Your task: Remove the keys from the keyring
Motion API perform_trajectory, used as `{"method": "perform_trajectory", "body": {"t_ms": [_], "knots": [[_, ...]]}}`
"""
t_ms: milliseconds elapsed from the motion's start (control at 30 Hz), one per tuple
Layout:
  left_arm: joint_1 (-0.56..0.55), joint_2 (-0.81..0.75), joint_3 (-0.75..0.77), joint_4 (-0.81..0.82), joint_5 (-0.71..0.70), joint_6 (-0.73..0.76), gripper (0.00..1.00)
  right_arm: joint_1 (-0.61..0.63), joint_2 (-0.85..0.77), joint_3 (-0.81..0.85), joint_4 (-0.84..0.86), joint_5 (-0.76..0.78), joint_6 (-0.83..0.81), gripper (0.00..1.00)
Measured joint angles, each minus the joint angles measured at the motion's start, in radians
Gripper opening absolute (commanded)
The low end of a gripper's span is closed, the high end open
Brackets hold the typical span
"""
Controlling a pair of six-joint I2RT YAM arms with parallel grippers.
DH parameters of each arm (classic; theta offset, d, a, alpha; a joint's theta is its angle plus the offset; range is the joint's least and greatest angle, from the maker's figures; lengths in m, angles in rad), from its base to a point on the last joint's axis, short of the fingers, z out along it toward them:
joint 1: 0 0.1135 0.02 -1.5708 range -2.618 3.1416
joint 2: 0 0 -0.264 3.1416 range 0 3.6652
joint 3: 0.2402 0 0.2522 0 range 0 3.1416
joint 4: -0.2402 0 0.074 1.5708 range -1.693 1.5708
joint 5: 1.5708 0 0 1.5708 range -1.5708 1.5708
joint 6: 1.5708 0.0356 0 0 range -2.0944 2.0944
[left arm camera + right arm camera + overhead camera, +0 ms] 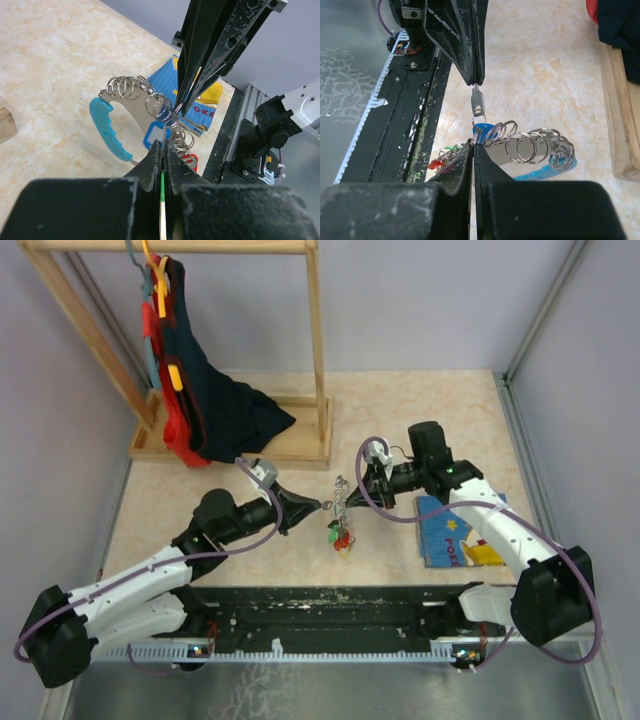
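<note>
- Top external view: my left tool (322, 504) and right tool (354, 494) meet over the worktop (450, 420), the keyring (341, 488) between them and the keys (342, 536) dangling.
- Left tool clamps one key (476, 101); right tool is pinched tight on the keyring.
- Next, I judge: work that key round its coil and off.

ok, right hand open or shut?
Shut. In the right wrist view the right hand has its black fingers pressed together with no gap, pinching the silvery chain of metal rings.

Printed in red on the blue picture book (447, 530) lying on the counter (420, 410): "POKE", remaining letters hidden.
</note>
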Motion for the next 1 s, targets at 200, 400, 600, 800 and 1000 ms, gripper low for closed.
{"method": "perform_trajectory", "body": {"t_ms": [200,400,600,800,1000], "knots": [[0.001,-0.007,0.017,-0.007,0.013,0.011,0.0,-0.002,0.0,-0.003,0.004,0.024,-0.009,0.02],[0.011,0.006,0.097,-0.029,0.05,0.027,0.0,0.003,0.0,-0.003,0.0,0.029,-0.026,0.16],[0.018,0.057,0.141,-0.039,0.088,0.035,0.0,0.003,0.0,-0.003,-0.008,0.034,-0.028,0.24],[0.018,0.064,0.157,-0.074,0.121,0.037,0.0,0.009,0.0,-0.003,-0.012,-0.002,-0.015,0.26],[0.018,0.064,0.163,-0.08,0.136,0.035,0.0,0.052,0.002,-0.01,0.029,-0.024,0.028,0.27]]}}
